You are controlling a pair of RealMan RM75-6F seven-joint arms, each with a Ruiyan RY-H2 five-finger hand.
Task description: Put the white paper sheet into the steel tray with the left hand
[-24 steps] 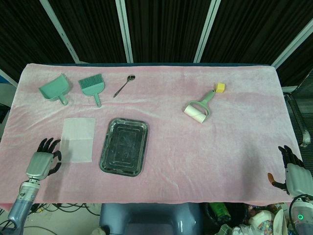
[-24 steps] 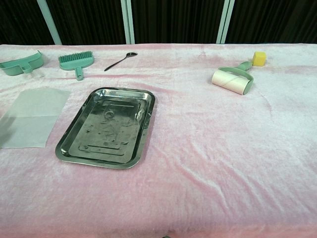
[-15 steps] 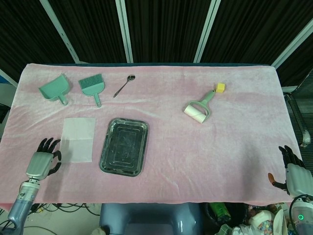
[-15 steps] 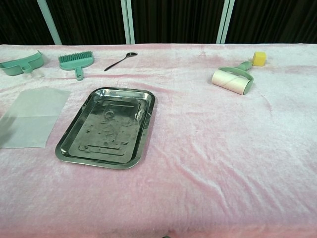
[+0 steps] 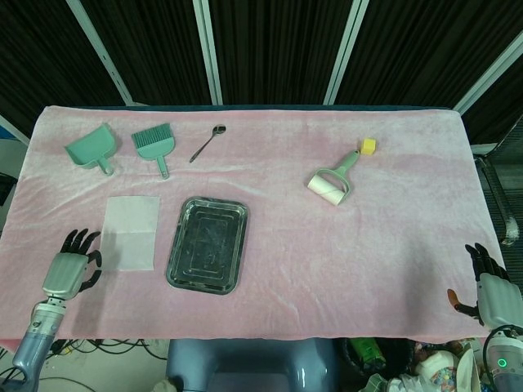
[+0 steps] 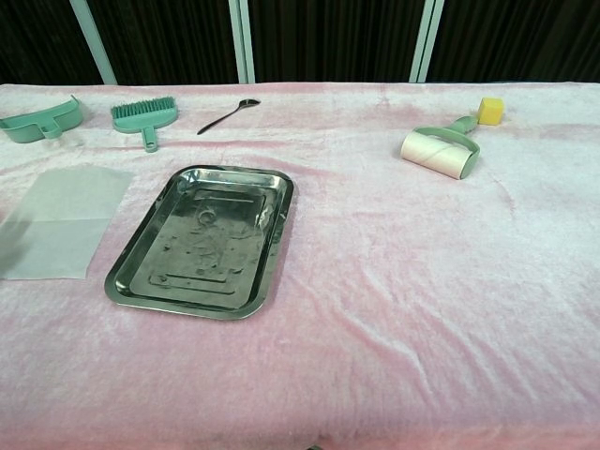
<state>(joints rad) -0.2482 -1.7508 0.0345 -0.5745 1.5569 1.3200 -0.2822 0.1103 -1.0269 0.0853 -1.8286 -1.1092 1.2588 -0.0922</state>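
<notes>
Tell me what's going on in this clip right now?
Nothing is being handled yet. The white paper sheet lies flat on the pink cloth, just left of the empty steel tray. The left hand sits at the table's near edge beside the sheet, fingers spread, not touching it. The right hand hovers at the near right corner, holding nothing. A dustpan, brush, spoon, lint roller and yellow cube lie further back, untouched.
</notes>
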